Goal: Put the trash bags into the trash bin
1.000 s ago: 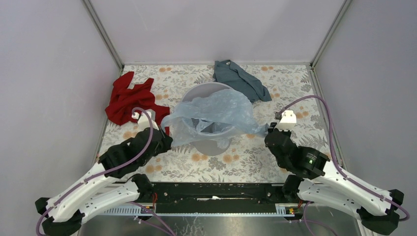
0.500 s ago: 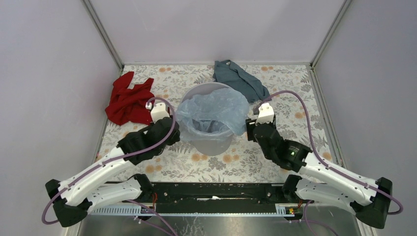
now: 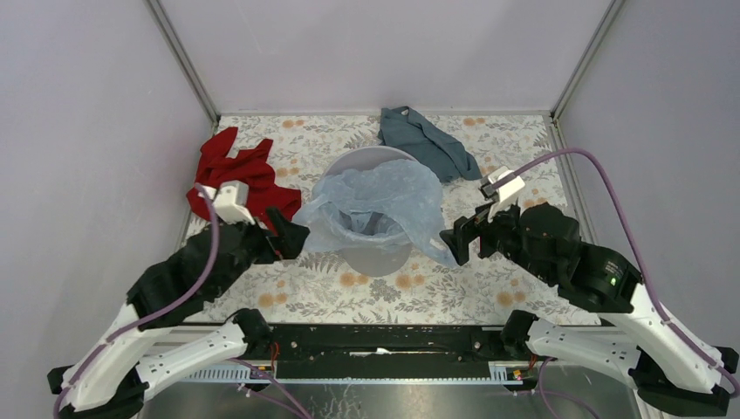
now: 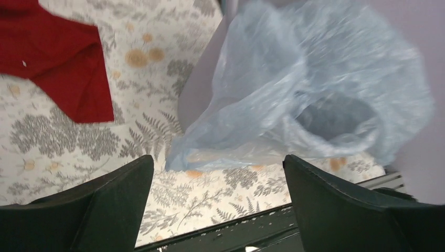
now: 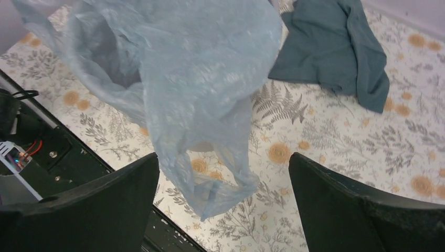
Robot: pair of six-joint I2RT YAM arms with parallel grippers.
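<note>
The pale blue crinkly trash bag (image 3: 375, 205) lies draped over the mouth of the round light grey trash bin (image 3: 373, 260), and its loose corners hang down the bin's left and right sides. Just left of the bin is my left gripper (image 3: 288, 236), open, with nothing between its fingers. In the left wrist view the bag (image 4: 294, 89) covers the bin (image 4: 202, 89) ahead of the open left gripper (image 4: 218, 163). My right gripper (image 3: 461, 240) is open just right of the bin. In the right wrist view a bag corner (image 5: 210, 178) dangles between that gripper's (image 5: 223, 157) spread fingers, touching neither.
A red cloth (image 3: 231, 179) lies crumpled on the floral table behind the left gripper, also in the left wrist view (image 4: 57, 58). A dark teal-grey cloth (image 3: 428, 144) lies behind the bin to the right, also in the right wrist view (image 5: 336, 47). Walls enclose three sides.
Both grippers have opened and let go of the bag. They brought it over the bin, then drew back from its sides. The bag's corners now hang loose.
</note>
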